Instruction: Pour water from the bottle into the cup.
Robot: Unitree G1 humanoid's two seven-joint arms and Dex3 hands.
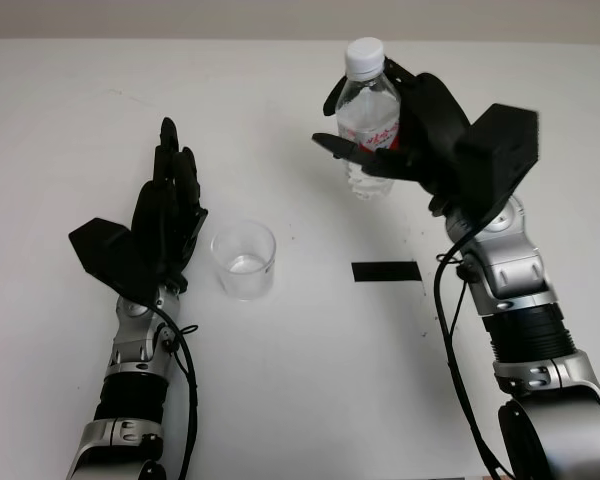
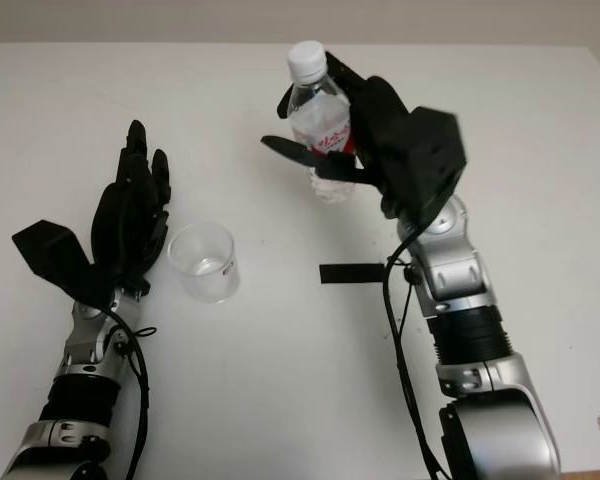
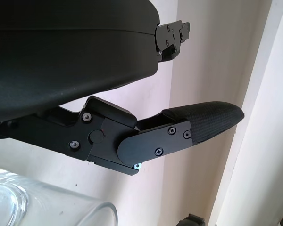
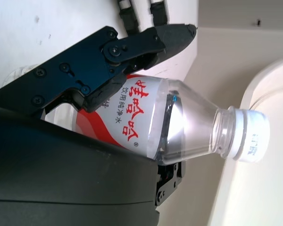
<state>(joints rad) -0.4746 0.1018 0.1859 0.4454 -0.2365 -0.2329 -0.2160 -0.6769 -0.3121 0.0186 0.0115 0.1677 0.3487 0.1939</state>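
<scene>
Up around 1 o'clock on the white table [image 1: 70,380], the right hand [image 1: 405,135] has its fingers wrapped round the bottle [image 1: 367,115], holding it upright with the white cap [image 1: 365,57] on. Pretty sure it's lifted off the surface. Down toward 9 o'clock the clear cup [image 1: 244,260] sits on the table, with the left hand [image 1: 165,215] open just beside it. A black strip [image 1: 385,271] lies at 3 o'clock from the cup.
</scene>
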